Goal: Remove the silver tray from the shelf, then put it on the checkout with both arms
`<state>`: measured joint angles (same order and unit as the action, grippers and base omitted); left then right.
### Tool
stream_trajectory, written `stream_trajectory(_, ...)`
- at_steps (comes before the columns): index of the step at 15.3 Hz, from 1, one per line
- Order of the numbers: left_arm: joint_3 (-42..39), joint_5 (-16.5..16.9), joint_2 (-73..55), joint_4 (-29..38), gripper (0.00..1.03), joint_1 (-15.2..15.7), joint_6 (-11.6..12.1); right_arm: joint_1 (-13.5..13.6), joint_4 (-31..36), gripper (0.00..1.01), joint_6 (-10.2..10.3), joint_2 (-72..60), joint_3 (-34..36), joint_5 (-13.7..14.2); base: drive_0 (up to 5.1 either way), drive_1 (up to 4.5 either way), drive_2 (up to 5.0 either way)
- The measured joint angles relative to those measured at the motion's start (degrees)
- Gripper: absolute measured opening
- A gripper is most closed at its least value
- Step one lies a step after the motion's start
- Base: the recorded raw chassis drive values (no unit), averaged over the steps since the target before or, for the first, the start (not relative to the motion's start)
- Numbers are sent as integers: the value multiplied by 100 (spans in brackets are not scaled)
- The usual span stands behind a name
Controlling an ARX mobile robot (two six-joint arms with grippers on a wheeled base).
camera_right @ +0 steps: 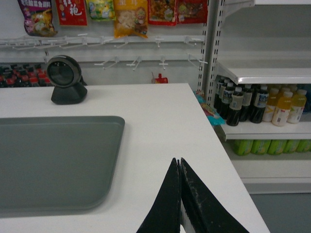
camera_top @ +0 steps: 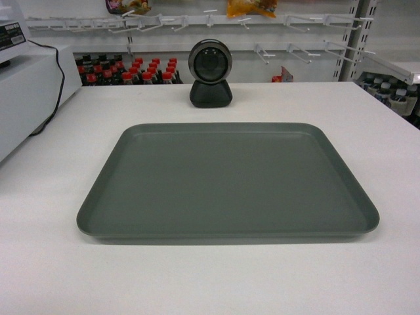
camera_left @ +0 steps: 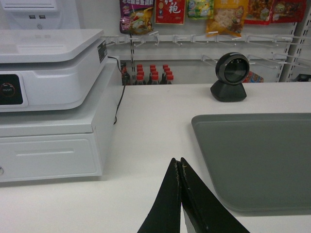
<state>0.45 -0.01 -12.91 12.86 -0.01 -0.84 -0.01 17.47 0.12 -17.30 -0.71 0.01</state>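
The silver tray [camera_top: 226, 180] lies flat on the white checkout [camera_top: 315, 275], in front of the round-lens scanner [camera_top: 210, 72]. No gripper shows in the head view. Seen from the left wrist, my left gripper [camera_left: 180, 162] is shut with nothing in it, hovering over bare counter to the left of the silver tray [camera_left: 257, 160]. The right wrist view has my right gripper [camera_right: 179, 161] shut and empty, to the right of the silver tray [camera_right: 53, 160] near the counter's right edge. A shelf [camera_right: 265, 73] stands off to the right.
A white cash register [camera_left: 48, 73] on a drawer unit stands at the counter's left. Right of the checkout, shelves hold bottles [camera_right: 257, 104] and a green pack [camera_right: 269, 145]. Behind are peg hooks with snack bags [camera_right: 130, 17] and red-capped bottles [camera_top: 141, 71].
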Motion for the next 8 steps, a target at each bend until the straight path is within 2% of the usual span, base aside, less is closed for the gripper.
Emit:
stream_trajectory(3, 0, 0, 295, -282, 2, 0, 2, 0, -417, 2, 0, 404, 0, 0, 0, 0, 0)
stream_trajectory(5, 7, -7, 1134, -1353, 2, 0, 2, 0, -608, 2, 2, 595, 0, 2, 0, 0, 0)
stream_trajectory(7, 4, -4, 1233, -1311, 2, 0, 4, 0, -739, 2, 0, 745, 0, 2, 0, 0, 0)
stream_trajectory(8, 7, 0, 1233, -1331, 2, 0, 4, 0, -1193, 2, 2, 1032, -7, 0, 0, 0, 0)
